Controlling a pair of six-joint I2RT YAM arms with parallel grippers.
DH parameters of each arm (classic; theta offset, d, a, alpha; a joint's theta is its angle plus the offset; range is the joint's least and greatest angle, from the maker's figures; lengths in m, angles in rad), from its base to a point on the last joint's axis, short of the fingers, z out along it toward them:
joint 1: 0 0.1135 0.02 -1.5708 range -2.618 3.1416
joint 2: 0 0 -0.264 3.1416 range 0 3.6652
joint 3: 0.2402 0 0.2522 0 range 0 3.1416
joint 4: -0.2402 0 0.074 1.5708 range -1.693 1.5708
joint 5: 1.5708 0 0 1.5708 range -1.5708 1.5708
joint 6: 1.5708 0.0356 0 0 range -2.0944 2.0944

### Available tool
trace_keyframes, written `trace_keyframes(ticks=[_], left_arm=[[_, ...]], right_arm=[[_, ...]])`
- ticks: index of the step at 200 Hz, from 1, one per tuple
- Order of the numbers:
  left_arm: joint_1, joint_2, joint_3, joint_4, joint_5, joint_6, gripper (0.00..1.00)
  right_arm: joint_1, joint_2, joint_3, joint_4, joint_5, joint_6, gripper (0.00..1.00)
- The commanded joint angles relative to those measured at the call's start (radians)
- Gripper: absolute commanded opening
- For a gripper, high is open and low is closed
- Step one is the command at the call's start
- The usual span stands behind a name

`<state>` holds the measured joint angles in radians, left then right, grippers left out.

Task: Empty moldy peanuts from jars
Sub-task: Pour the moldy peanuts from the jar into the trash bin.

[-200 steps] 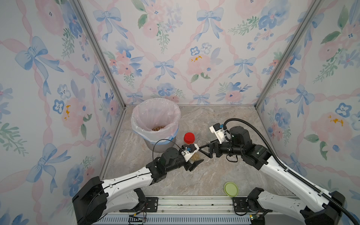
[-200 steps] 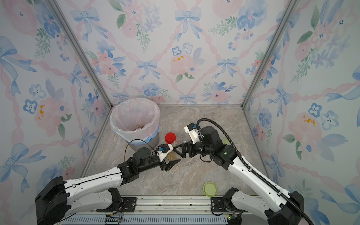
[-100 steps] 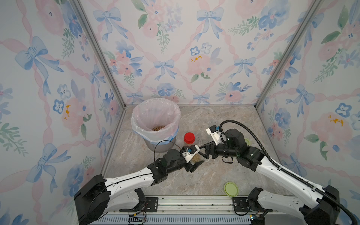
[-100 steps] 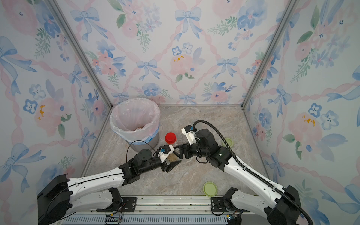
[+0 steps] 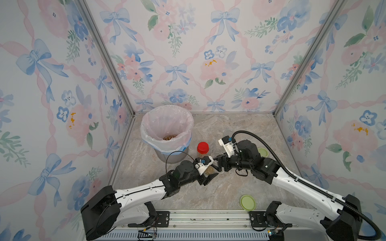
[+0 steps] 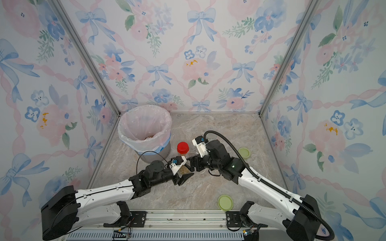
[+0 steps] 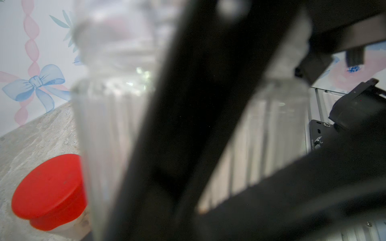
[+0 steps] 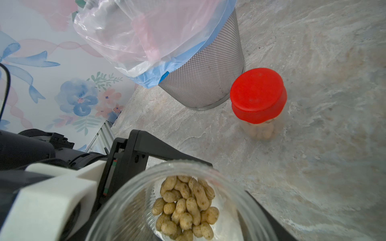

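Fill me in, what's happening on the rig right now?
The left gripper holds an open jar with peanuts in the bottom, near the bin. The right gripper has its fingers around the same jar; whether it grips yet is unclear. Some peanuts already lie in the bin. A red-lidded jar with peanuts inside stands untouched, and two green lids lie loose on the table.

1. In both top views the left tool [image 5: 211, 169] and its white camera mount are covering most of the held jar [image 5: 209, 171]. Only a patch of moldy peanuts [image 6: 183, 171] is showing.
2. In the left wrist view that jar is blurring, and a dark finger is crossing it. The jar is also hiding part of the red-lidded jar [image 7: 48, 187].
3. In the right wrist view the held jar is running off the picture's edge.
4. Whether the right tool [image 5: 218, 165] is pressing the jar is not showing.
5. Beyond the right tool, an empty jar [image 5: 227, 133] and a green lid [image 5: 262, 152] are peeking out from behind its arm.
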<state>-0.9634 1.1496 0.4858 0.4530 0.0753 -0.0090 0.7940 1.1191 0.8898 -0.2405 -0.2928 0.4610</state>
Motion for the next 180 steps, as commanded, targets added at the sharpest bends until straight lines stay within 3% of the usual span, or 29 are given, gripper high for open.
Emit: trace_keyframes(ticks=[1, 16, 26, 38, 157, 167, 180], left_arm=[[-0.013, -0.003, 0.018, 0.115, 0.008, 0.001, 0.21], [-0.014, 0.001, 0.017, 0.115, 0.001, 0.001, 0.17], [-0.015, 0.001, 0.018, 0.115, 0.003, 0.007, 0.06], [-0.016, -0.005, 0.016, 0.115, 0.001, 0.011, 0.0], [-0.016, -0.145, 0.051, -0.031, -0.054, 0.115, 0.0], [-0.017, -0.151, 0.057, -0.047, -0.058, 0.126, 0.0], [-0.015, -0.158, 0.066, -0.064, -0.071, 0.135, 0.0]], right_arm=[[0.034, 0.031, 0.029, -0.069, 0.115, -0.035, 0.44], [0.037, 0.03, 0.033, -0.073, 0.116, -0.039, 0.44], [0.042, 0.031, 0.036, -0.076, 0.119, -0.039, 0.44], [0.045, 0.035, 0.042, -0.084, 0.115, -0.045, 0.44], [0.052, 0.065, 0.096, -0.107, 0.11, -0.064, 0.47], [0.053, 0.068, 0.103, -0.105, 0.098, -0.065, 0.49], [0.052, 0.074, 0.12, -0.111, 0.084, -0.064, 0.61]])
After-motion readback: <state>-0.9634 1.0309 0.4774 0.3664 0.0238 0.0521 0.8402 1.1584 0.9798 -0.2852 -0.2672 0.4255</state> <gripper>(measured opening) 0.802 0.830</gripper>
